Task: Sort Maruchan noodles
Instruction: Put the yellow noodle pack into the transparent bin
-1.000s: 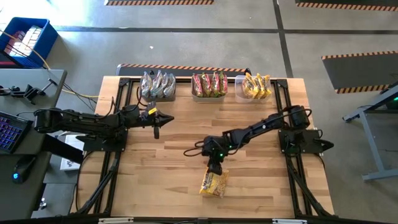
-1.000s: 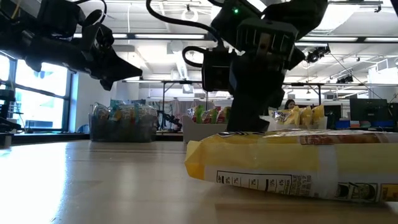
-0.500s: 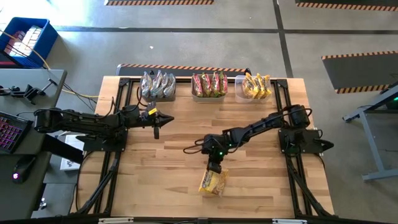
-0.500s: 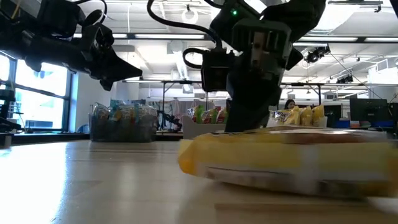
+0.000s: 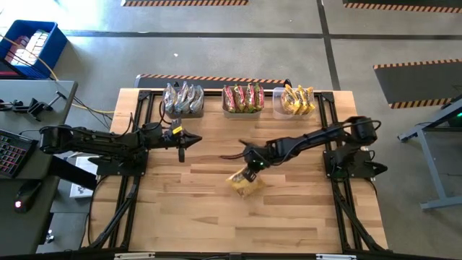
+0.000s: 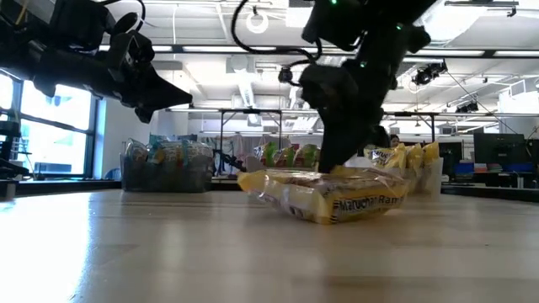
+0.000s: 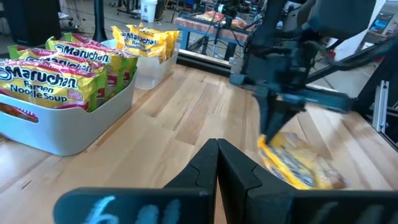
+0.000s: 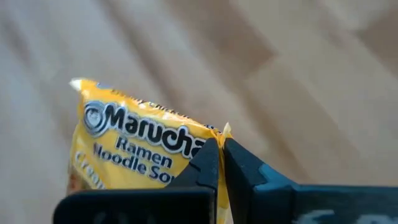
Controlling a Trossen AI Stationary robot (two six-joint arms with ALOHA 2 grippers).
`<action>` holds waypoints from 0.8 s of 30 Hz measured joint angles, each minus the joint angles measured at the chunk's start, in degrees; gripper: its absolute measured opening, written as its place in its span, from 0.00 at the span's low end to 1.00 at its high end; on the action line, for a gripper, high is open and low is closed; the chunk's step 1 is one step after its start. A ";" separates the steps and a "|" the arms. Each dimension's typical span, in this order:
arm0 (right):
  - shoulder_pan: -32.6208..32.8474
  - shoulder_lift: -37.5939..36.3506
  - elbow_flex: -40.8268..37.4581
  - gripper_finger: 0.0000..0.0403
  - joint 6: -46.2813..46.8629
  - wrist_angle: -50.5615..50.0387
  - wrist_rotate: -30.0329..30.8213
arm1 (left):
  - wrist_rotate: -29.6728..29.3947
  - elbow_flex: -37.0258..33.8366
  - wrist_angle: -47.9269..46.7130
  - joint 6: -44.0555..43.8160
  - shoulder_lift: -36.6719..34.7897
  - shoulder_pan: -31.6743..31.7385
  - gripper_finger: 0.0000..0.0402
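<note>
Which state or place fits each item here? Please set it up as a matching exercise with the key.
Items:
1. right tool
2. left tool
3. loose yellow packet
4. silvery packets

States or places:
A. shut, empty, above bare wood on the table's left side
B. in the leftmost bin at the far edge
C. pinched at one edge, mid-table
D. shut on the packet's edge

Pairs: 1-D, 2-A, 3-C, 4-B

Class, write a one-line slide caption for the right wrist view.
Right pincer shut on the edge of a yellow Maruchan ramen packet.
</note>
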 joint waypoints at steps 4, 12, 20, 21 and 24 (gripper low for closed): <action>1.32 -1.07 -4.22 0.00 13.43 0.94 6.15 | -0.02 0.04 -0.13 -0.13 0.00 0.01 0.00; 9.24 -1.29 -11.83 0.00 39.27 9.76 14.55 | -0.15 0.04 -0.56 -2.14 0.55 0.00 0.00; 13.52 -1.23 -12.48 0.00 42.89 14.55 16.61 | -1.09 0.06 1.03 -2.18 6.18 -0.66 0.04; 13.48 -1.23 -12.49 0.00 41.70 14.58 16.37 | -1.15 0.06 1.77 -2.48 7.21 -0.66 0.06; 12.83 -1.23 -12.49 0.00 36.50 14.77 15.91 | -1.16 1.03 3.41 -4.31 10.82 -0.70 0.10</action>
